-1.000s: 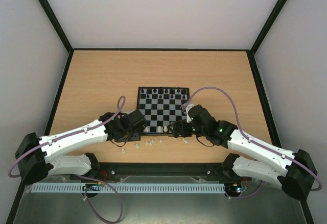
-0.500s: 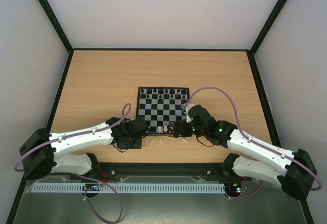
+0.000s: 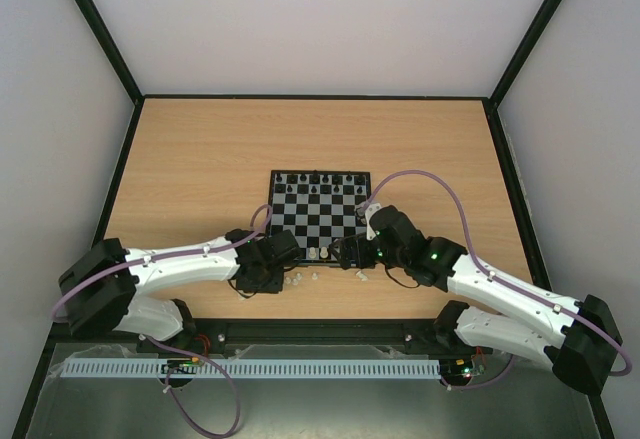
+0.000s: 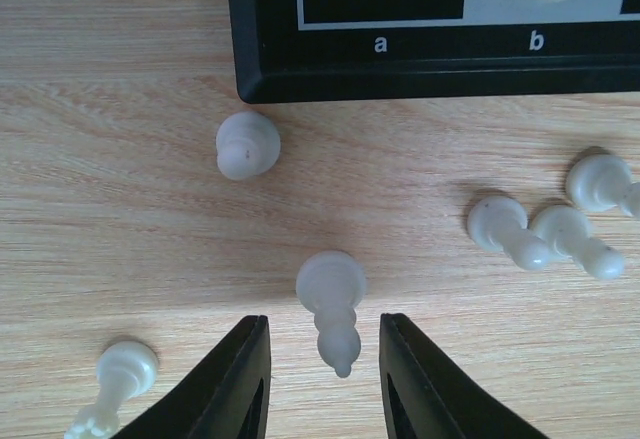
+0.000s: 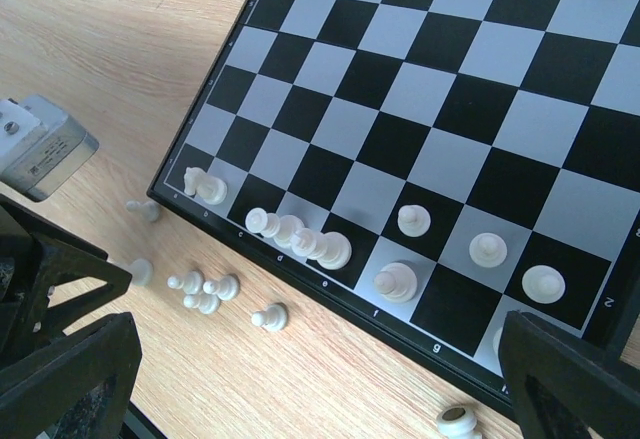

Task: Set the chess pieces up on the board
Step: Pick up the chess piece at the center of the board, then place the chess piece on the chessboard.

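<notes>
The board (image 3: 318, 221) lies mid-table, with black pieces (image 3: 318, 181) on its far rows and several white pieces (image 5: 335, 249) on its near rows. My left gripper (image 4: 325, 379) is open just off the board's near-left corner (image 4: 400, 69). A white piece (image 4: 332, 304) stands between its fingers, touching neither. From above, the left gripper (image 3: 268, 271) covers that spot. My right gripper (image 5: 315, 389) is open wide and empty above the board's near edge; it also shows in the top view (image 3: 345, 252).
Loose white pieces lie on the wood by the near edge: one (image 4: 247, 145) close to the corner, one (image 4: 125, 369) left of my left finger, three to the right (image 4: 560, 229). Another (image 5: 455, 421) lies below the board's right part.
My left arm has moved right, toward the board's near-left corner, and now hovers over the loose white pieces. The right arm has not moved.
</notes>
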You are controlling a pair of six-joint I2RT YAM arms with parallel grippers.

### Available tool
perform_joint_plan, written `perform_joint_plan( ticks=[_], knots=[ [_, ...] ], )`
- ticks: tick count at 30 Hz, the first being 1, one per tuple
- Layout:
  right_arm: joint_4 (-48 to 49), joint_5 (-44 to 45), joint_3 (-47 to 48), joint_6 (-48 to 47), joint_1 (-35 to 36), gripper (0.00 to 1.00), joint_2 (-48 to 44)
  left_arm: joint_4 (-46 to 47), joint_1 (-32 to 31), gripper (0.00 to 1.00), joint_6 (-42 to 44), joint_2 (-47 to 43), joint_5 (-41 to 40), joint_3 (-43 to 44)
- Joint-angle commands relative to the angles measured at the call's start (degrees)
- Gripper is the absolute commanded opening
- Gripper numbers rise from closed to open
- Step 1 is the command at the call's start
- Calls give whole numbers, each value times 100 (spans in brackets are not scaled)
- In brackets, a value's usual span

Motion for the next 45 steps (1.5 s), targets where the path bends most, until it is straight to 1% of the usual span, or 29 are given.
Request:
perform_joint_plan(
  ticks=[1,6,10,12,18,23,31,45],
  knots=[
    [-10,61,-77,-11,25,99,-95,-46,-2,31,103,99,8,140],
    [4,57,-86,-26,24,99,-84,-32,30,14,189,205,-14,199],
    [6,57,-88,-22,24,99,-88,-101,61,9,281,259,-31,281],
    [0,59,-86,-21,20,99,-100,-350,64,7,383,280,-98,561],
    [-30,89,-93,5,24,99,-197,-1332,118,8,863,563,-582,1958],
    [-49,151,-79,15,21,99,-290,-1237,239,8,1253,982,-417,2334],
    [-57,153,-87,25,19,99,-354,-907,380,8,1641,1509,-320,2482],
    [-37,120,-112,24,23,99,-366,-484,441,8,1868,2077,-148,2645]
  ],
)
